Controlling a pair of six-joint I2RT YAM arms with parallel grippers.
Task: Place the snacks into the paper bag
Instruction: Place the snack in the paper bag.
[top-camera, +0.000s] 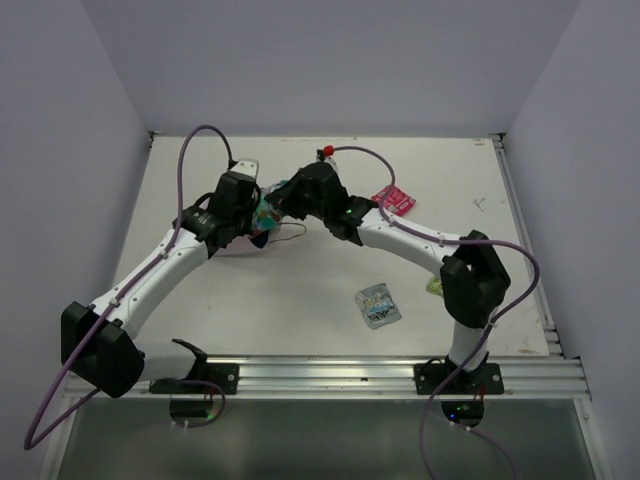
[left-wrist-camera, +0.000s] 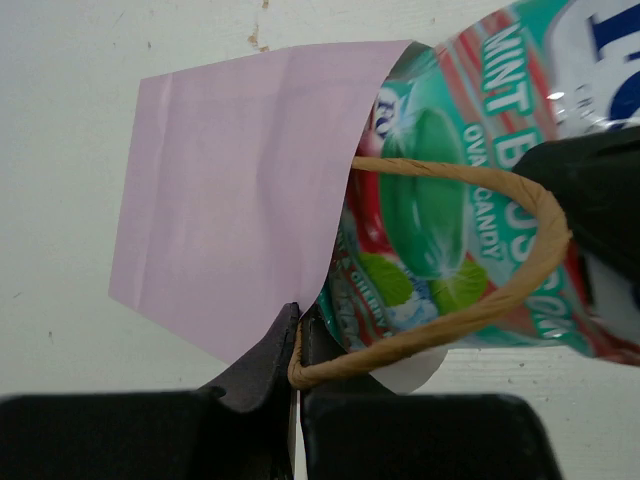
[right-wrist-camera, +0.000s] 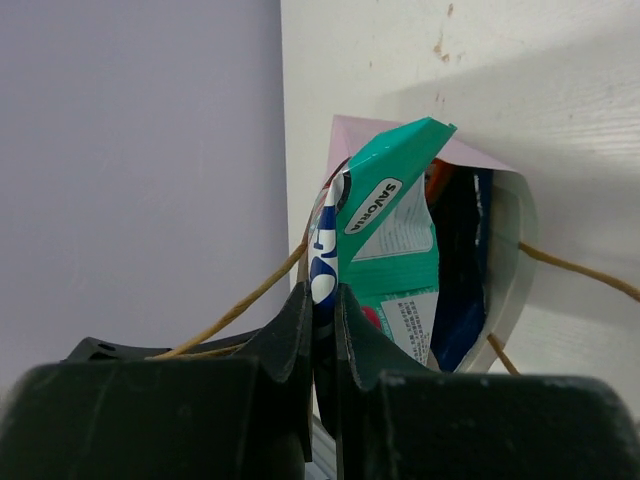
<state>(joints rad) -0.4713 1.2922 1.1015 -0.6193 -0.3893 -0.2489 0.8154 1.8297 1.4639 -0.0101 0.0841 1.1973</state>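
White table (top-camera: 330, 285) carried the pale pink paper bag (left-wrist-camera: 230, 200) toward its far edge, left of the middle, where the left gripper (left-wrist-camera: 298, 322) was clenched on the bag's rim by the base of a tan string handle (left-wrist-camera: 480, 300). At the bag's mouth the right gripper (right-wrist-camera: 325, 300) pinched the teal-green packet (right-wrist-camera: 385, 200), which sat partly inside beside an orange packet (right-wrist-camera: 437, 182) and a dark blue packet (right-wrist-camera: 462, 260). Loose on the table lay the silver-grey packet (top-camera: 379, 306) toward the near edge, the pink-red packet (top-camera: 393, 201) nearer the far edge, and the yellow-green packet (top-camera: 436, 286) toward the right edge, partly hidden by the right arm (top-camera: 470, 280).
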